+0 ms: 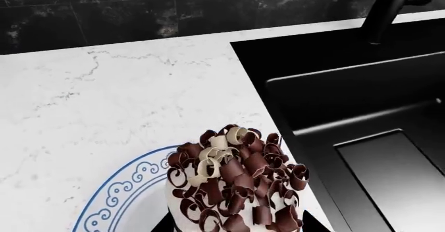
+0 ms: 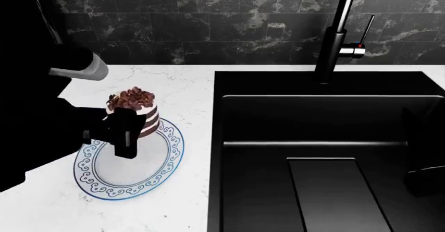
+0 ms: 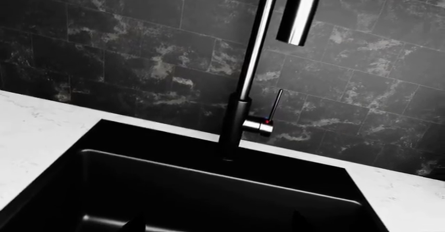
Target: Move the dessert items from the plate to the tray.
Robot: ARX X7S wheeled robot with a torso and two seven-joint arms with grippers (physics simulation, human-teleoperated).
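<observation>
The brown-and-white layered cake [image 2: 133,108] with chocolate curls sits between the fingers of my left gripper [image 2: 126,134], over the far part of the blue-patterned white plate [image 2: 111,182]. In the left wrist view the cake [image 1: 233,182] fills the gap between the two dark fingertips [image 1: 164,224], which press its sides, with the plate's rim [image 1: 114,198] below it. My right gripper [image 3: 215,224] is open and empty over the black sink [image 3: 174,190]. The cupcake and the dark-red tray are out of view.
The black sink [image 2: 326,154] takes up the right half of the white marble counter [image 2: 174,81], right beside the plate. A tall dark faucet [image 2: 335,39] stands behind it against a black tiled wall. My right arm [image 2: 425,177] shows at the right edge.
</observation>
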